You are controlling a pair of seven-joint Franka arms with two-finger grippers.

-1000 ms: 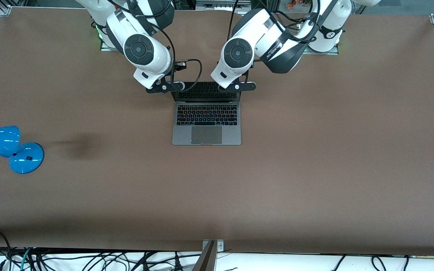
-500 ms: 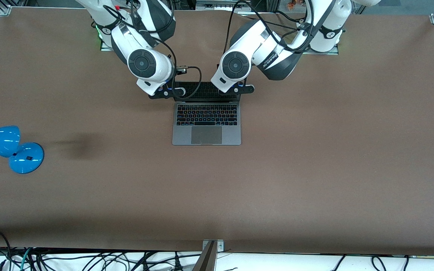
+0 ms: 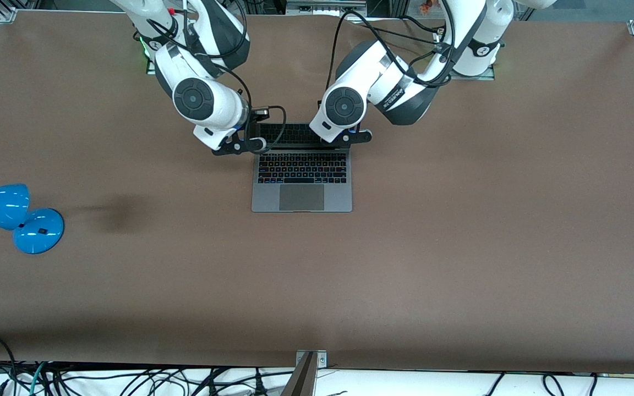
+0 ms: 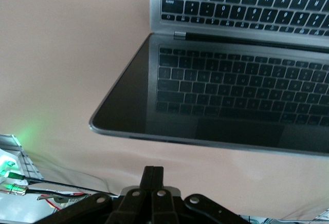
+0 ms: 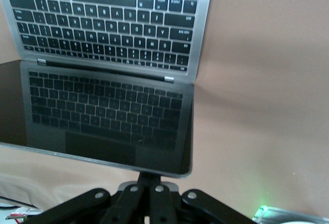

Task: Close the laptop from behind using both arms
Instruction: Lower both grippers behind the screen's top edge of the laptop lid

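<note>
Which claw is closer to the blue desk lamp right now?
Right. The right claw is at the laptop lid's corner toward the right arm's end of the table, where the blue lamp sits; the left claw is at the lid's other corner.

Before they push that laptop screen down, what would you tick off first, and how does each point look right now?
1. Laptop open, keyboard free of objects: ok.
2. Right gripper at the lid's top edge, fingers together: ok.
3. Left gripper at the lid's top edge near its corner, fingers together: ok.
4. Both grippers touching the lid: cannot tell.
5. Blue lamp well away, toward the right arm's end of the table: ok.
6. Laptop base square on the table: ok.
</note>
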